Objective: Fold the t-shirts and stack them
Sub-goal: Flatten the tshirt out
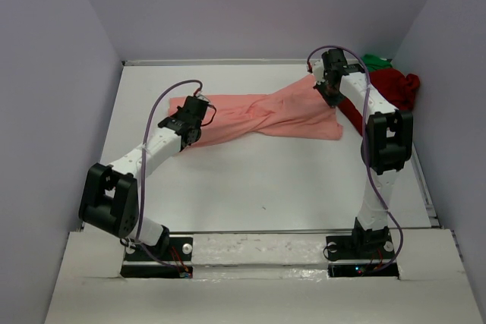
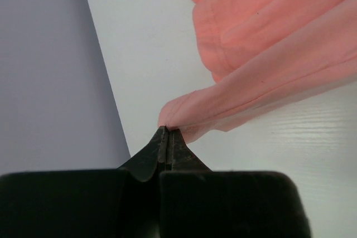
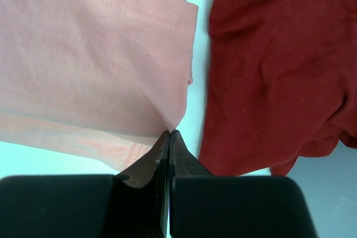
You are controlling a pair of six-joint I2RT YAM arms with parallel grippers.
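Across mid-table, 9 to 1 o'clock, the salmon-pink t-shirt (image 1: 262, 115) lay twisted, with the left gripper (image 2: 168, 133) and right gripper (image 3: 169, 133) each clamped on an edge; spreading step, probably needing an outward pull to untwist.

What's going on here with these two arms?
The salmon-pink t-shirt is held at both ends: the left gripper pinches its left end, the right gripper its far right edge. It stretches twisted between them over the table. The dark red t-shirt and green t-shirt sit bunched in the far right corner.
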